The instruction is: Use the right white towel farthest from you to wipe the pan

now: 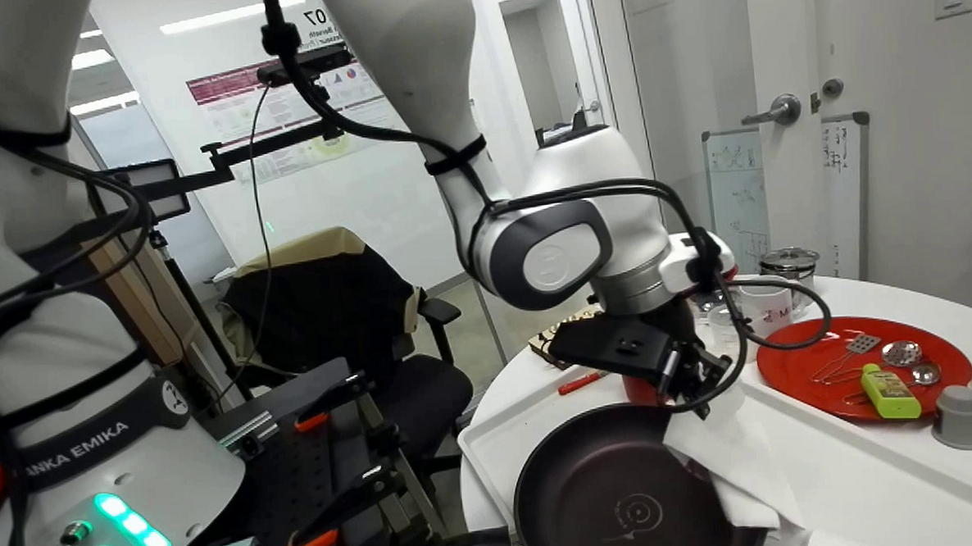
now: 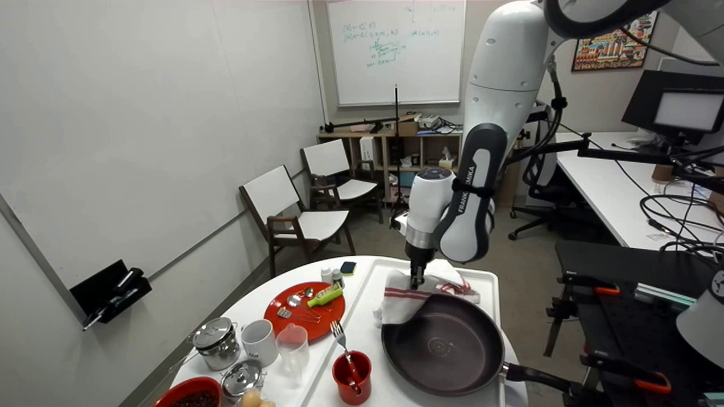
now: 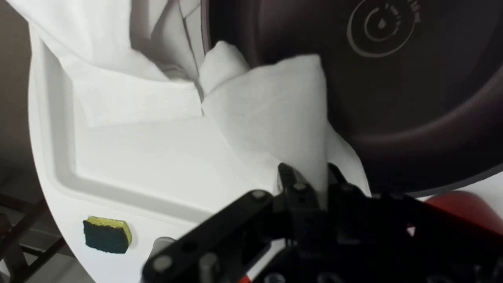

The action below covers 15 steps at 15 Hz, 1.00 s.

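Note:
The black pan [image 2: 441,345] lies on the white tray, its handle [image 2: 537,376] jutting past the tray's edge. Beside its rim, my gripper [image 3: 308,167] is shut on a white towel [image 3: 275,106], pinched between its fingers. Red stripes cross this towel [image 2: 399,305] in an exterior view, where its lower part drapes over the pan's edge. In the wrist view one folded corner reaches over the pan's inner wall, short of the ringed centre. A second white towel [image 3: 98,39] lies crumpled on the tray, next to the pan. The gripped part of the held towel is hidden by the fingers.
A red mug [image 2: 352,379] with a fork stands close to the pan. The red plate [image 2: 277,299] holds utensils and a green bottle [image 2: 325,295]. Beyond the tray rim [image 3: 63,157] lies a sponge [image 3: 107,234]. Pots [image 2: 216,342] and cups stand along the table's side.

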{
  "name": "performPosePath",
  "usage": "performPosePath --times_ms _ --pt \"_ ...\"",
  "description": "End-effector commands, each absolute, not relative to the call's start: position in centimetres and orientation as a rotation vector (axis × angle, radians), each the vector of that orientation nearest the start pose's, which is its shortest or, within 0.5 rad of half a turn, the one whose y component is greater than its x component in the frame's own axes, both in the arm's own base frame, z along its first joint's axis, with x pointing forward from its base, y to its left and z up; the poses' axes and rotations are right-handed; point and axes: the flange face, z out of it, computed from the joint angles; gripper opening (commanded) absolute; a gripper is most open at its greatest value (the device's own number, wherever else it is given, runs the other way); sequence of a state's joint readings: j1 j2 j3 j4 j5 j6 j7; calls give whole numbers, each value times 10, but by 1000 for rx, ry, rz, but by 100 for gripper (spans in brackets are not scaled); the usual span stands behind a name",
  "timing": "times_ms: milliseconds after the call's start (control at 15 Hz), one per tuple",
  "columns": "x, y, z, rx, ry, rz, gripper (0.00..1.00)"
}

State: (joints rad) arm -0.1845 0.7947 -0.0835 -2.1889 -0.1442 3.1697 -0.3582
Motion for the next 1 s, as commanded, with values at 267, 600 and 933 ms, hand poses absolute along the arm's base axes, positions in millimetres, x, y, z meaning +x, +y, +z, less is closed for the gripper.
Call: performPosePath --times_ms 267,600,933 --pt "424 -111 66 -3242 -610 -127 2" --pt "380 -91 67 -3243 -728 -88 2" --pt "348 -61 65 -3237 -907 -78 2"
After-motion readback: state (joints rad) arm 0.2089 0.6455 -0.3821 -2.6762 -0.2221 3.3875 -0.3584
